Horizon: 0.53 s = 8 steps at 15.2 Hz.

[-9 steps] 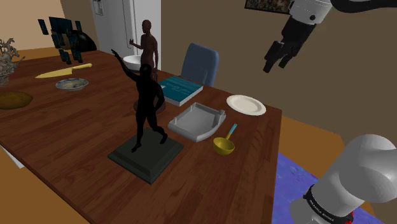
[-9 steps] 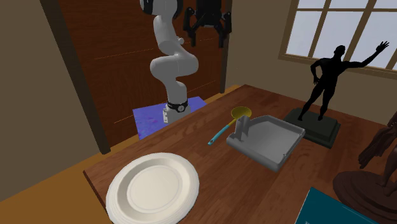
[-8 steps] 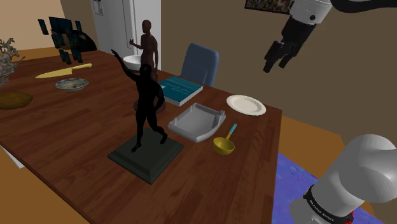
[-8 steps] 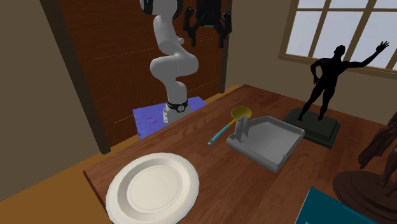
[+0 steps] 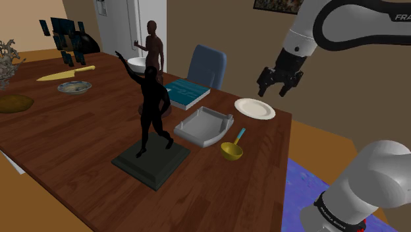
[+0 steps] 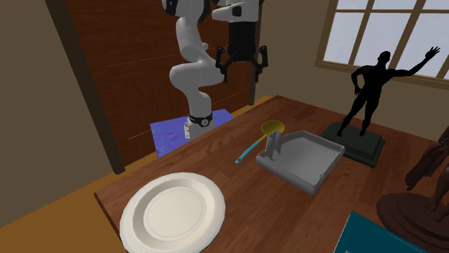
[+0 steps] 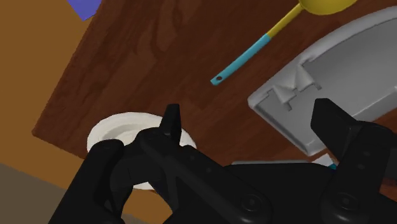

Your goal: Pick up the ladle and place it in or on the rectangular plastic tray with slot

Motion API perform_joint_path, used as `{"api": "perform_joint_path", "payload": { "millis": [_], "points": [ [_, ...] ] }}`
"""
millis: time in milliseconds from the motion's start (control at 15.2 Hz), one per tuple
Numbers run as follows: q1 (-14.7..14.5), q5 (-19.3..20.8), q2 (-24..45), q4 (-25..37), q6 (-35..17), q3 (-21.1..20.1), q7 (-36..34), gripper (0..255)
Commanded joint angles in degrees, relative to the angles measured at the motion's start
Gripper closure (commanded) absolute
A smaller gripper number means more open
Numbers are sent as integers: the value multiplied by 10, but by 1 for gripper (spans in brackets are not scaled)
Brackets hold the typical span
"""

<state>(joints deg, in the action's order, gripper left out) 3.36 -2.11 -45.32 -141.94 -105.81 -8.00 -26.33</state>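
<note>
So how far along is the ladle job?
Nothing is done yet: the ladle lies on the table beside the tray, untouched. In hand: the gripper hangs open in the air, holding nothing. Left: reach the ladle, grasp it, lift it and set it in the tray.

The wooden table [image 5: 79, 151] carries a yellow ladle [image 5: 231, 150], grey tray [image 5: 204, 126], white plate [image 5: 255, 108], teal book [image 5: 186, 92] and black statuette [image 5: 153, 105].

The white arm [image 5: 304, 33] reaches out high, its black gripper [image 5: 275, 82] pointing down — fingers [image 7: 337, 124] spread wide, clasping nothing.
</note>
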Motion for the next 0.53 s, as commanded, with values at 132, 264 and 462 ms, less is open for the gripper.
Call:
{"api": "perform_joint_path", "payload": {
  "millis": [132,264,462],
  "points": [
    [15,-50,10,-62,-61,-30,-108,0],
    [20,-77,23,-86,-94,-47,-160,0],
    [26,-119,52,-117,-150,-75,-235,0]
  ]
}}
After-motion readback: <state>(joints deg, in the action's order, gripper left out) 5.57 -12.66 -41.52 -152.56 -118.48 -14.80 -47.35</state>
